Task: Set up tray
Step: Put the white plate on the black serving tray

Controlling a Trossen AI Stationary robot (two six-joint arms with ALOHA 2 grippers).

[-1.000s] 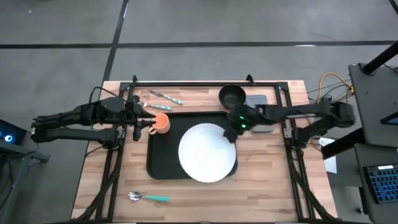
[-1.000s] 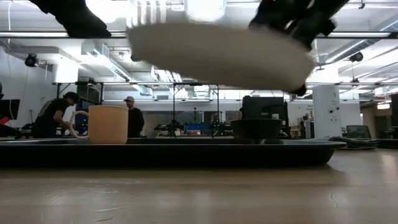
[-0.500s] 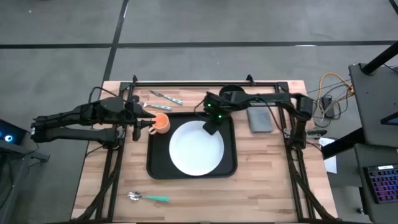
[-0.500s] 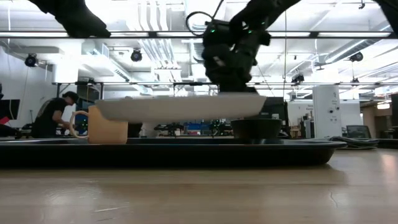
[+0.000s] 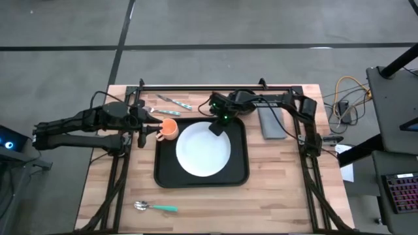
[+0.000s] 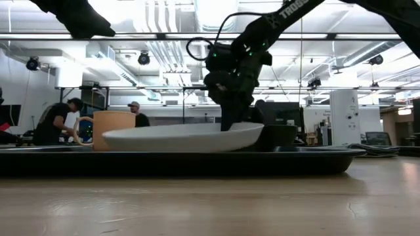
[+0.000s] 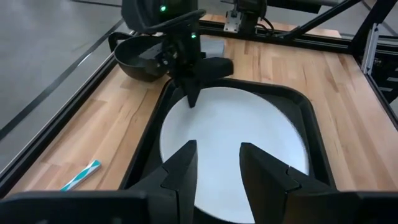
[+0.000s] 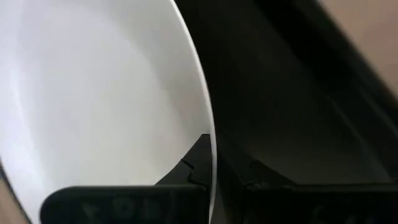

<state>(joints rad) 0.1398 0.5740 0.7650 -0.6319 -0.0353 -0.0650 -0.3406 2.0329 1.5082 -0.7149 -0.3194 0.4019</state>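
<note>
The black tray [image 5: 162, 171] lies mid-table with the white plate [image 5: 202, 150] on it. An orange cup [image 5: 170, 128] stands in the tray's far left corner. My right gripper [image 5: 216, 128] reaches in from the table's right and is shut on the plate's far right rim. My left gripper [image 5: 153, 132] is open. It hangs high above the table just left of the cup and touches nothing. In the left wrist view its fingers [image 7: 217, 171] frame the plate [image 7: 236, 143]. My right gripper pinches the plate's rim [image 8: 210, 134] between its two fingers, one on the white inner side and one under the outside. The fingers slant down from the far right. The plate [image 6: 177, 137] sits low on the tray, its held edge [image 6: 252, 126] slightly higher.
A black bowl [image 7: 140, 59] stands beyond the tray's far edge, under my right arm. A grey napkin [image 5: 271, 123] lies right of the tray. Cutlery [image 5: 174, 102] lies near the far left edge, and a teal-handled spoon [image 5: 157, 207] near the front edge. People [image 6: 56, 121] stand in the room behind.
My right gripper has carried the plate from high over the tray's right side toward the left and far side and down. The plate, lifted clear and tilted before, now lies low and almost level on the tray.
</note>
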